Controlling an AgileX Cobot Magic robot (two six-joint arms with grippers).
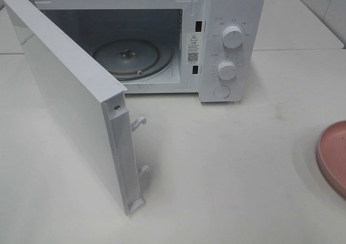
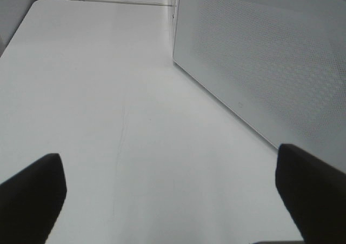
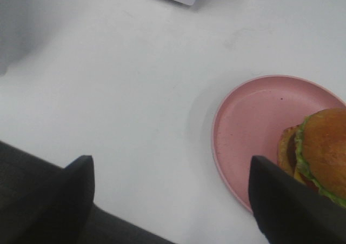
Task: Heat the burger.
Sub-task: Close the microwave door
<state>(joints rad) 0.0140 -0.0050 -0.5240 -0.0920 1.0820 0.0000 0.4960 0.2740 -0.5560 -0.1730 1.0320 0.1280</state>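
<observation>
The burger (image 3: 321,152), with a golden-brown bun and green lettuce, lies on a pink plate (image 3: 254,125); only the right wrist view shows it. My right gripper (image 3: 173,195) hovers open above the white table, its dark fingers (image 3: 281,200) beside the plate's rim and close to the burger, holding nothing. My left gripper (image 2: 173,195) is open over bare table beside the microwave's open door. The white microwave (image 1: 227,44) stands at the back with its door (image 1: 75,103) swung wide open and its glass turntable (image 1: 132,57) bare. Neither gripper shows in the exterior high view.
The open door juts toward the front left of the table. The pink plate's edge (image 1: 332,155) shows at the right border of the exterior high view. Two round knobs (image 1: 232,37) sit on the microwave's right panel.
</observation>
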